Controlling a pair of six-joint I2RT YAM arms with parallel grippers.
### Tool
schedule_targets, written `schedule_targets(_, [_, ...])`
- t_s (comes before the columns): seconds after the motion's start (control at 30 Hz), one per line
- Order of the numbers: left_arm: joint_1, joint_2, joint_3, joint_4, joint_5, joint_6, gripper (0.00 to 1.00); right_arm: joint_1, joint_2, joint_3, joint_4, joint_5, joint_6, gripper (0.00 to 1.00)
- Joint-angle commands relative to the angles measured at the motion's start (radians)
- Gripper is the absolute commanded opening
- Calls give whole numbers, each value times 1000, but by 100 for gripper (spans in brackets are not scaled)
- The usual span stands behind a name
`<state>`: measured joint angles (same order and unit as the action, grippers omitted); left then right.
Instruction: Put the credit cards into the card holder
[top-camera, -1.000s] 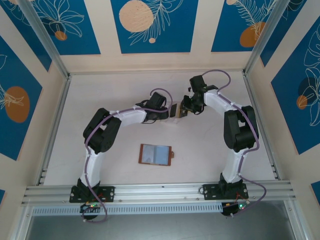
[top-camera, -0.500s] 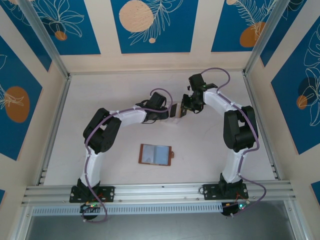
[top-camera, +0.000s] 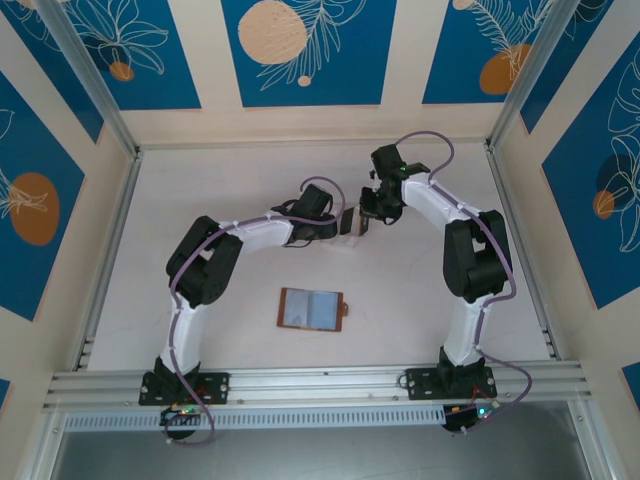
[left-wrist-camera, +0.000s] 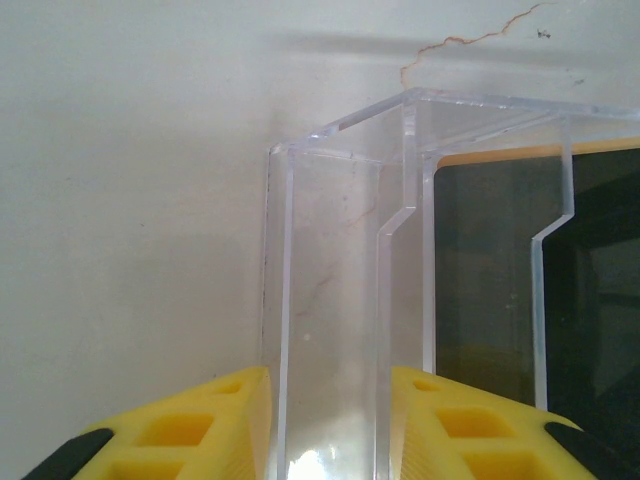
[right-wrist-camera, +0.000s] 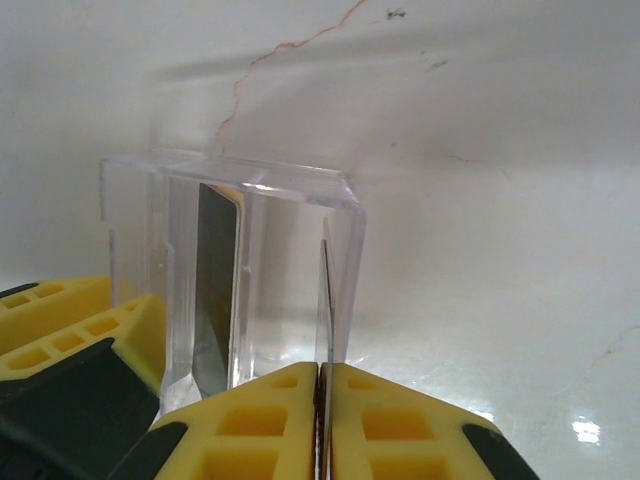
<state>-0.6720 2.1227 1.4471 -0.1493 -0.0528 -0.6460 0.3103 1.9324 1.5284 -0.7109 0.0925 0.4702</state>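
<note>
Right gripper (top-camera: 366, 222) and left gripper (top-camera: 343, 226) meet at the clear stand (top-camera: 348, 227) from above; the card holder (top-camera: 311, 308) lies open on the tabletop (top-camera: 220, 180), apart from them. Left wrist: the gripper clamps the stand, with a dark card (left-wrist-camera: 490, 300) inside. Right wrist: the gripper pinches a thin card (right-wrist-camera: 324, 300) by its edge.

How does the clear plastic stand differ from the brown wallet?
The clear plastic stand is transparent and upright; the brown wallet is opaque and lies open flat. The stand sits between the left gripper's jaws and holds a dark credit card; the wallet lies apart, untouched. Both rest on the table.
</note>
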Motion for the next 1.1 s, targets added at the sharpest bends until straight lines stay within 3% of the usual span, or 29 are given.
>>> schedule_targets(0.0, [29, 98, -50, -162, -73, 6, 34, 1, 14, 33, -57, 35, -16, 14])
schedule_targets(1.07, [31, 100, -48, -155, -74, 2, 34, 7, 8, 47, -101, 28, -26, 15])
